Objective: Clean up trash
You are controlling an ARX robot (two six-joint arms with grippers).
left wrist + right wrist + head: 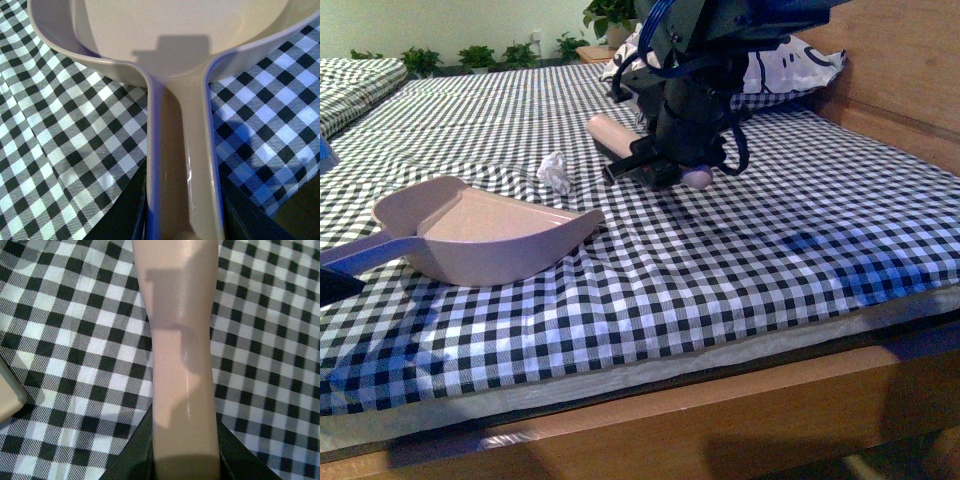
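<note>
A pinkish-beige dustpan (485,238) lies on the black-and-white checked cloth (740,260) covering the wooden bed (720,420), with a printed pillow (785,62) and potted plants (480,55) behind.

I see the checkered bed cover (740,250) filling mid-frame; on it lie the dustpan (490,235) at left, the trash (556,173) above it, a pillow (780,65) upper right.
</note>
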